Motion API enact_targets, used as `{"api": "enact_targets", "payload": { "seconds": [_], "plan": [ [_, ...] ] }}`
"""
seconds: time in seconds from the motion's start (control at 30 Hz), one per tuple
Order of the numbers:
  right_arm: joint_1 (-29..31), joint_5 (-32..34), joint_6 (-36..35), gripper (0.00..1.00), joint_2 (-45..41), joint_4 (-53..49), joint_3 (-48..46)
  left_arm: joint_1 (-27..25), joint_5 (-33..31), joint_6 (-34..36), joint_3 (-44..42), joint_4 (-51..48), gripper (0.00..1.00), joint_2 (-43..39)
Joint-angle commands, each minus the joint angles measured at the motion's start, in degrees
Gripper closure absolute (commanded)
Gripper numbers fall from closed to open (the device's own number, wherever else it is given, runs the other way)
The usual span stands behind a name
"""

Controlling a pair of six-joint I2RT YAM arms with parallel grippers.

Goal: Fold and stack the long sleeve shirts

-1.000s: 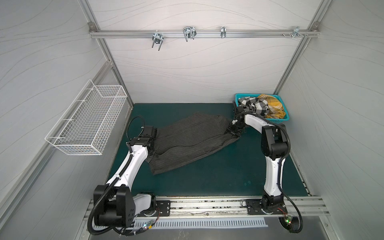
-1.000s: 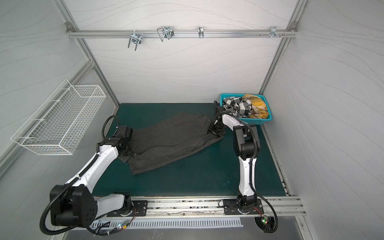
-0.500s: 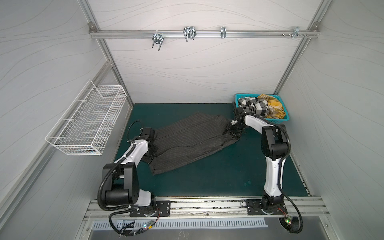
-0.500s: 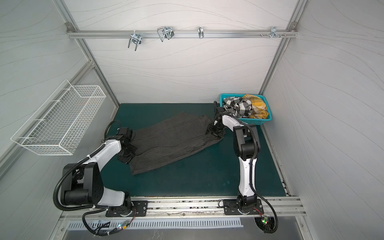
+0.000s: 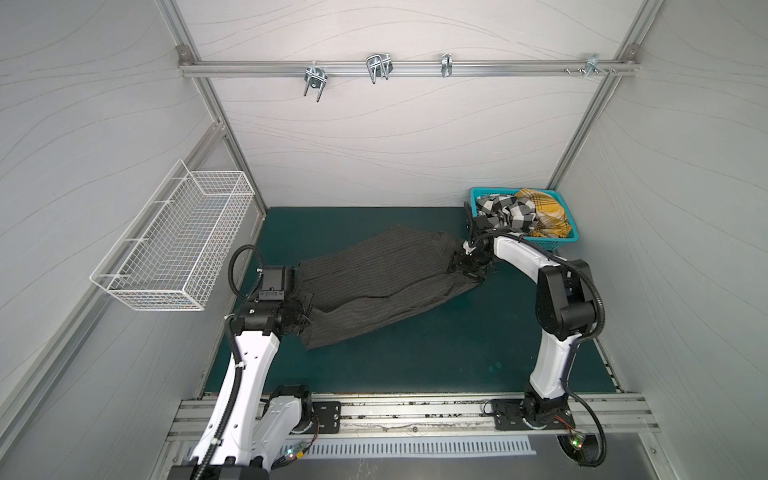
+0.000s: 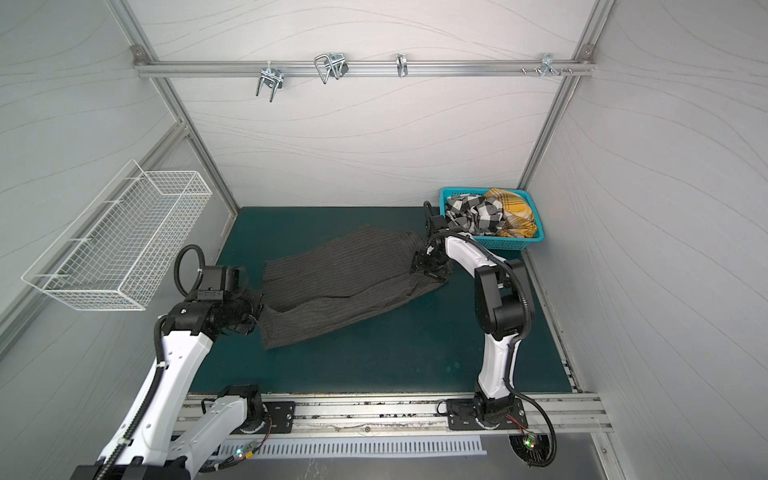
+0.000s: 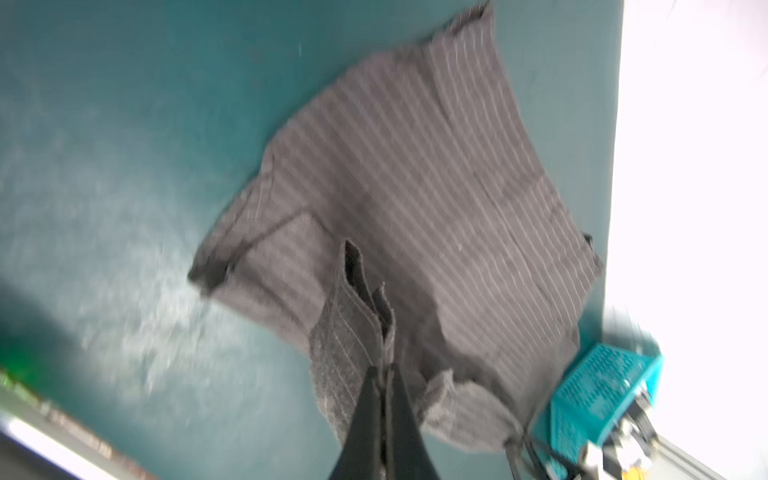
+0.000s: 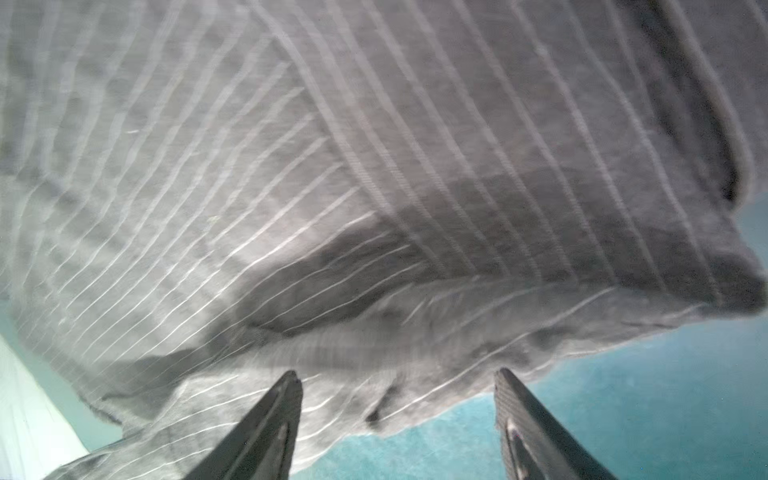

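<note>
With the left pincer (image 7: pixel 384 370) clamped on the pinstriped shirt (image 5: pixel 374 278) and the right pincer (image 8: pixel 397 374) apart, draw the cloth taut and flat

Left wrist view motion-smeared. Dark charcoal pinstriped shirt (image 8: pixel 374 166) cut off by right wrist frame edges. In both top views left gripper (image 5: pixel 305 319) tips hidden behind its wrist; black-and-white checked shirt (image 5: pixel 505 210) and mustard-yellow plaid shirt (image 5: pixel 540 208) bunched, outlines unclear.
</note>
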Motion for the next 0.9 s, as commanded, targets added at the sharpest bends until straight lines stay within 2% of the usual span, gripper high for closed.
{"api": "enact_targets", "payload": {
  "seconds": [0.0, 0.07, 0.23, 0.33, 0.4, 0.43, 0.6, 0.73, 0.87],
  "plan": [
    [-1.98, 1.05, -1.34, 0.29, 1.84, -1.57, -0.45, -1.17, 2.52, -4.56, 4.86, -5.70, 1.00, -1.10],
    [-2.80, 0.20, -1.16, 0.29, 2.01, -1.15, -0.99, -2.88, 1.68, -6.00, 8.05, -6.29, 1.00, -1.47],
    [-3.41, -0.94, -0.89, 0.32, 2.22, -0.82, -0.46, -3.06, 0.36, -4.94, 13.81, -9.58, 1.00, -0.47],
    [-3.57, -1.11, -0.47, 0.34, 3.06, -1.09, 0.64, -3.15, 0.55, -5.31, 11.63, -8.08, 1.00, -0.66],
    [-3.85, -1.68, -0.04, 0.43, 4.22, -1.47, 1.77, -3.11, 0.89, -5.66, 7.69, -5.65, 1.00, -0.03],
    [-3.94, -1.67, 0.11, 0.44, 4.78, -1.80, 2.56, -2.90, 1.27, -5.91, 5.59, -4.40, 1.00, 0.54],
    [-3.92, -1.31, 0.44, 0.45, 7.18, -3.23, 4.44, 0.57, 3.26, -6.24, -2.15, 4.12, 1.00, 5.99],
    [-3.92, -1.42, 0.34, 0.44, 7.37, -2.63, 3.44, 4.58, 0.10, -4.10, -1.79, 7.70, 1.00, 13.31],
    [-3.79, -1.34, -0.08, 0.44, 6.75, -1.99, 2.42, 5.90, -1.36, -4.27, -1.83, 13.41, 1.00, 18.79]
  ]
}}
